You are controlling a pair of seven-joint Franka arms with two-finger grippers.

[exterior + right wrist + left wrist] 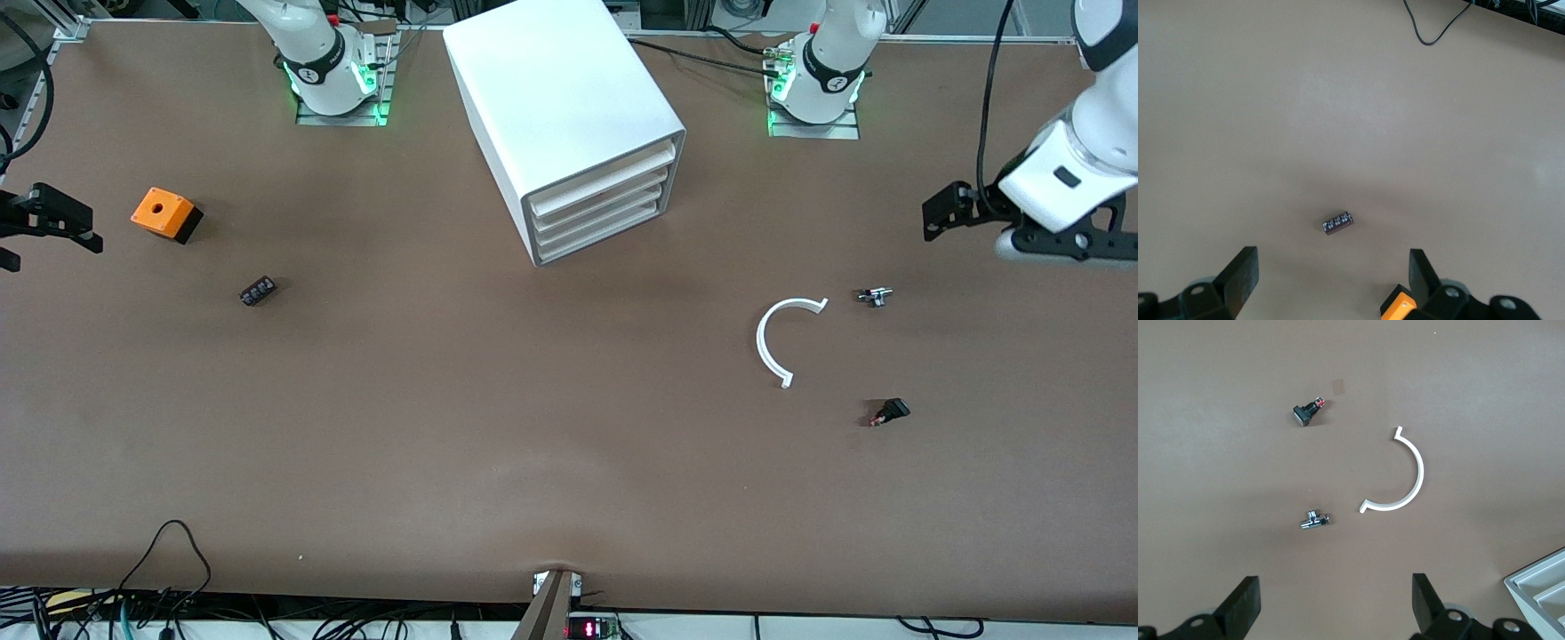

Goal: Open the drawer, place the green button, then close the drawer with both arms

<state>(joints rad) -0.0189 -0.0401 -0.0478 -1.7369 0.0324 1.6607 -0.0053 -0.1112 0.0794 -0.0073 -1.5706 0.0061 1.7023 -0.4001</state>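
- While all the stacked drawers are seen pushed in, the white cabinet (569, 116) is set on the brown table (444, 427) between the two arm bases, its front turned toward the left arm's end; the lowest drawer (600, 236) is closed.
- The left gripper (947, 213) is held in the air over the table top at the left arm's end; its fingers (1241, 607) are spread wide and nothing is gripped.
- The right gripper (40, 222) is held over the right arm's end of the table, just beside the orange cube (164, 213); its fingers (1238, 277) are likewise parted and nothing is held.
- A small black piece with a reddish tip (889, 412) is seen nearest the front camera at the left arm's end; whether it is the button cannot be told, since no green cap is visible.
- A small silver metal part (875, 296) lies farther from the camera, near a white half-ring (778, 342).
- A black oblong piece (257, 291) lies near the cube, nearer the camera than it.
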